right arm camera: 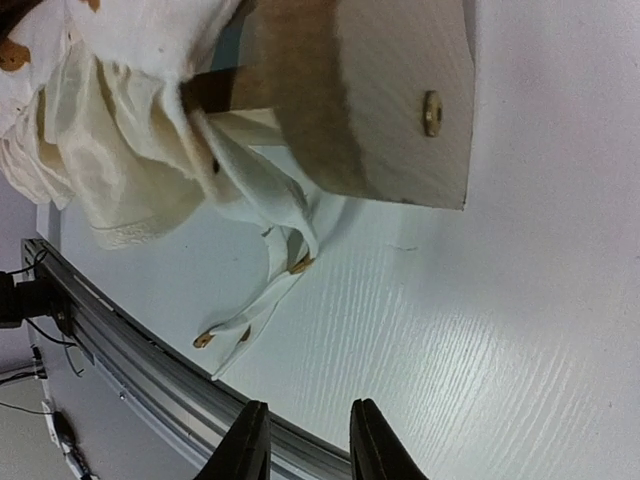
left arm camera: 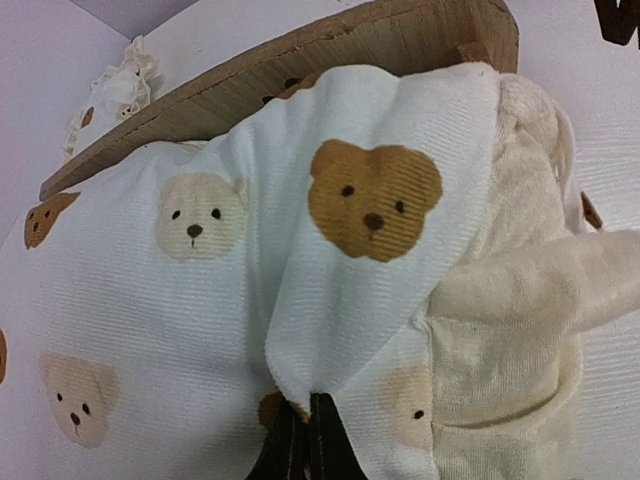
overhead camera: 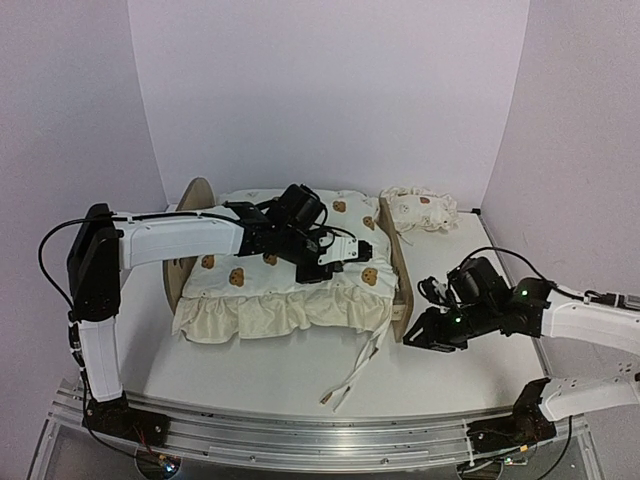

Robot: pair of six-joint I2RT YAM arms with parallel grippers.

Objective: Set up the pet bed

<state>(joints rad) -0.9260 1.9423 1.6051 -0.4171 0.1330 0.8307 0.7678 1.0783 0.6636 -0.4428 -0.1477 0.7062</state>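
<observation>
The pet bed [overhead camera: 402, 290] stands mid-table, a light-wood frame with a board at each end. The cream bear-print cushion [overhead camera: 250, 275] lies over it, its frilled edge hanging over the near side. My left gripper [overhead camera: 335, 252] is over the cushion's right part, shut on a pinched fold of the cushion [left arm camera: 340, 300]. The small matching pillow [overhead camera: 420, 210] lies on the table behind the bed's right end. My right gripper [overhead camera: 415, 335] is open and empty, low beside the bed's right end board [right arm camera: 390, 110], above bare table.
Two white tie straps [overhead camera: 352, 375] from the cushion trail across the table toward the front rail [overhead camera: 300, 432]; they also show in the right wrist view [right arm camera: 262, 300]. White walls close in the back and sides.
</observation>
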